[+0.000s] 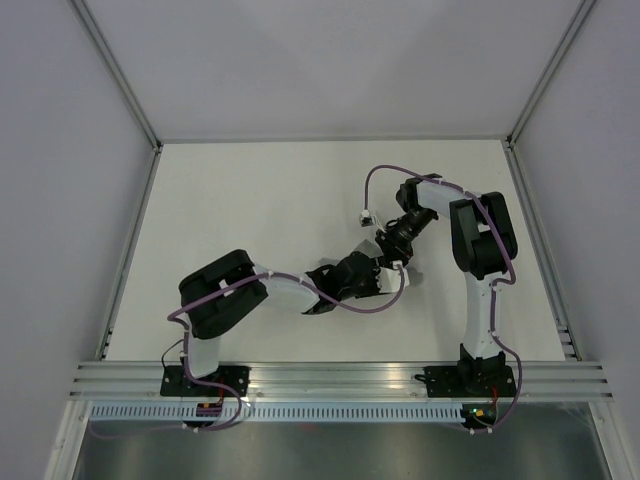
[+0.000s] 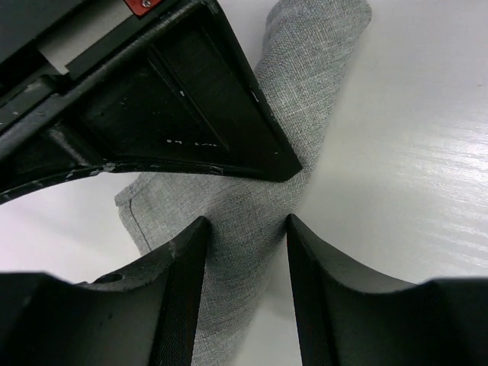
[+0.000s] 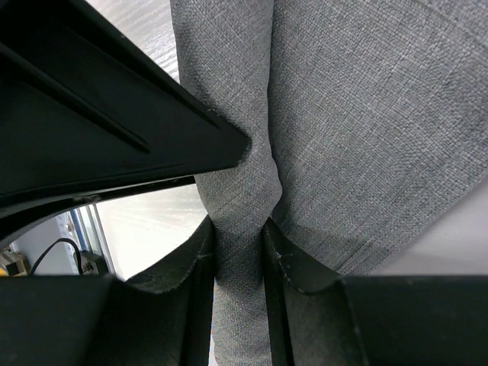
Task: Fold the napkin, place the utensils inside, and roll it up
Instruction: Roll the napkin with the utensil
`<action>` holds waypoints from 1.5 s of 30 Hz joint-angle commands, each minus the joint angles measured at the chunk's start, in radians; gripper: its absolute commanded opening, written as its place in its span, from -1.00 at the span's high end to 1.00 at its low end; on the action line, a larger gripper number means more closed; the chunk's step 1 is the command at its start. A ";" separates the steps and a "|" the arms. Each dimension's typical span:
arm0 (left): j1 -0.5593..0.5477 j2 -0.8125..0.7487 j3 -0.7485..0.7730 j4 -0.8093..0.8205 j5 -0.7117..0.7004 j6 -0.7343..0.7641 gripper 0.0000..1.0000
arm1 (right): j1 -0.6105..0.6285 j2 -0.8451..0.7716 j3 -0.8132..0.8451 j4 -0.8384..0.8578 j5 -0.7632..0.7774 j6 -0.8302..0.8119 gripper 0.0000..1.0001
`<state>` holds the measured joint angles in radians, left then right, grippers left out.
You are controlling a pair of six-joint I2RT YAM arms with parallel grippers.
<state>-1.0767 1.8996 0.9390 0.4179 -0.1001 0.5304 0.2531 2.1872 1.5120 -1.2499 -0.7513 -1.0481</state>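
Observation:
The grey napkin point(image 2: 305, 84) lies on the white table as a rolled, bunched strip. My left gripper point(image 2: 248, 229) is open and straddles the roll: the left finger touches the cloth, and bare table shows beside the right finger. My right gripper point(image 3: 239, 229) is shut on a narrow fold of the napkin point(image 3: 343, 114). In the top view both grippers meet at mid-table, left point(image 1: 368, 278) and right point(image 1: 390, 245), and they hide part of the napkin. The utensils are not visible in any view.
The right gripper's black body point(image 2: 183, 99) crowds the upper left of the left wrist view, and the left gripper's body point(image 3: 91, 114) does the same in the right wrist view. White walls and metal rails point(image 1: 130, 240) border the table.

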 commanded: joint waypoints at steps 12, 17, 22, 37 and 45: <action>0.014 0.082 0.093 -0.168 0.126 -0.010 0.41 | 0.000 0.074 -0.030 0.076 0.130 -0.047 0.61; 0.040 0.111 0.155 -0.327 0.244 -0.046 0.65 | 0.000 0.062 -0.039 0.095 0.130 -0.030 0.46; 0.069 0.154 0.213 -0.439 0.353 -0.076 0.70 | -0.002 0.026 -0.062 0.138 0.135 0.034 0.05; 0.139 0.207 0.280 -0.602 0.576 -0.125 0.74 | -0.063 -0.130 -0.069 0.198 0.072 0.192 -0.25; 0.193 0.236 0.330 -0.666 0.688 -0.155 0.71 | -0.124 -0.219 -0.095 0.260 0.058 0.261 -0.34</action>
<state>-0.8867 2.0544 1.2884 -0.0368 0.4629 0.4549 0.1616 2.0403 1.4258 -1.0573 -0.6983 -0.8215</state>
